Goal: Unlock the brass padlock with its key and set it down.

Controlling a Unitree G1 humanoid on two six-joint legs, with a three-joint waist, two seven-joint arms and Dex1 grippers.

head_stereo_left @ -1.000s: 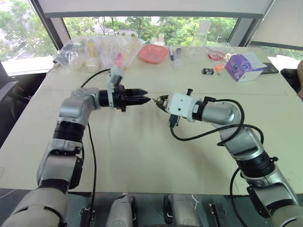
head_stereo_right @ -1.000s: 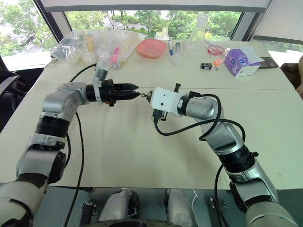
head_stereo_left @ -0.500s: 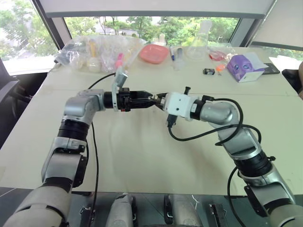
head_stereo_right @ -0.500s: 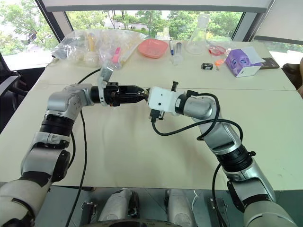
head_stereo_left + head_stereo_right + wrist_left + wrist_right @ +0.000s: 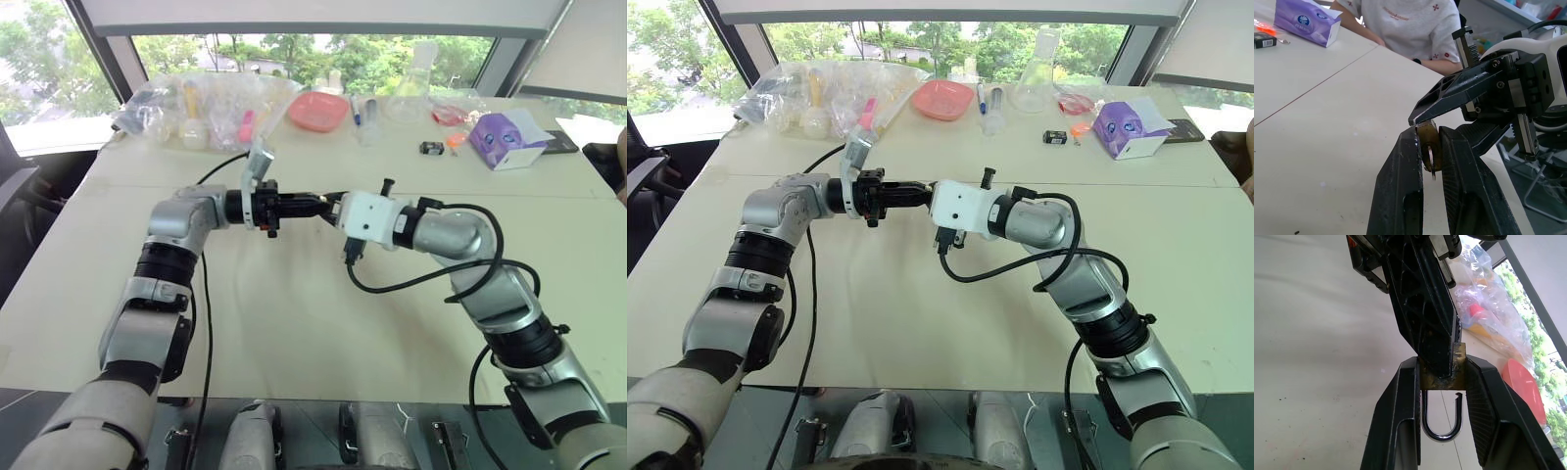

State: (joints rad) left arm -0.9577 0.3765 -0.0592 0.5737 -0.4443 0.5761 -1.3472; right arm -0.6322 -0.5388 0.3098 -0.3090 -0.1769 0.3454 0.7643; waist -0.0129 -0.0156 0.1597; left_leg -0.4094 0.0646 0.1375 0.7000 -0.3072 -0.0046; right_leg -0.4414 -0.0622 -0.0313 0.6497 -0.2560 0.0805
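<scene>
Above the middle of the table, my right gripper is shut on the brass padlock, a small brass block pinched between its two fingers. The padlock's grey shackle hangs back between those fingers with one end free of the body. My left gripper comes in level from the left and is shut on something thin at the same brass body, tip to tip with the right gripper. A thin grey metal sliver shows between my left fingers; I cannot tell whether it is the key.
Along the table's far edge lie clear plastic bags, a pink bowl, a glass flask, a small black object with an orange bit and a purple tissue box. A person in a white shirt sits at the right side.
My left gripper moved right until it met the right gripper, and its fingers went from open to shut on something thin at the padlock. The right arm kept still.
</scene>
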